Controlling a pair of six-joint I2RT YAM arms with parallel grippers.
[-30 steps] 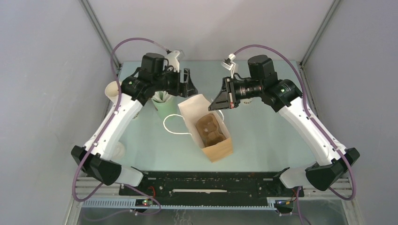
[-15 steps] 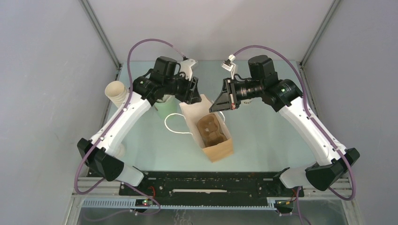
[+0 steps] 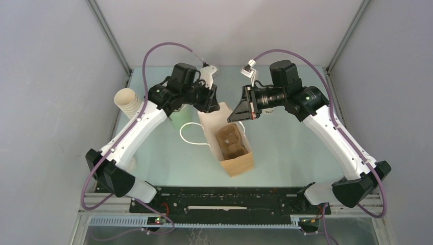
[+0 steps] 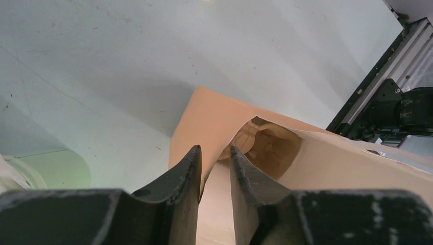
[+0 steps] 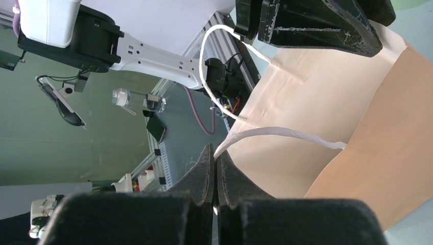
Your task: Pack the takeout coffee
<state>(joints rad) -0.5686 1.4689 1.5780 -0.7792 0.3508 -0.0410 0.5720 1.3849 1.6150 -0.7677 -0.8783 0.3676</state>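
Note:
A brown paper bag (image 3: 238, 162) stands open mid-table with a moulded cardboard cup carrier (image 3: 229, 142) inside. My left gripper (image 3: 210, 100) straddles the bag's far-left rim. In the left wrist view its jaws (image 4: 214, 149) stand narrowly apart with the bag's wall (image 4: 204, 112) between them, and the carrier (image 4: 268, 143) shows beyond. My right gripper (image 3: 236, 115) is shut on the bag's white handle (image 5: 286, 133), the fingertips (image 5: 215, 151) pinching its end. The takeout coffee is mostly hidden; a whitish round shape (image 3: 130, 163) beside the left arm's lower link may be it.
A tall stack of cream cups (image 3: 127, 102) stands at the far left edge. A pale green cup (image 3: 178, 118) sits under the left arm, close to the bag. The bag's other white handle (image 3: 187, 136) loops out onto the table to the left.
My left arm swung right from above the green cup to the bag's rim, and its jaws narrowed around the bag wall. The right arm held still.

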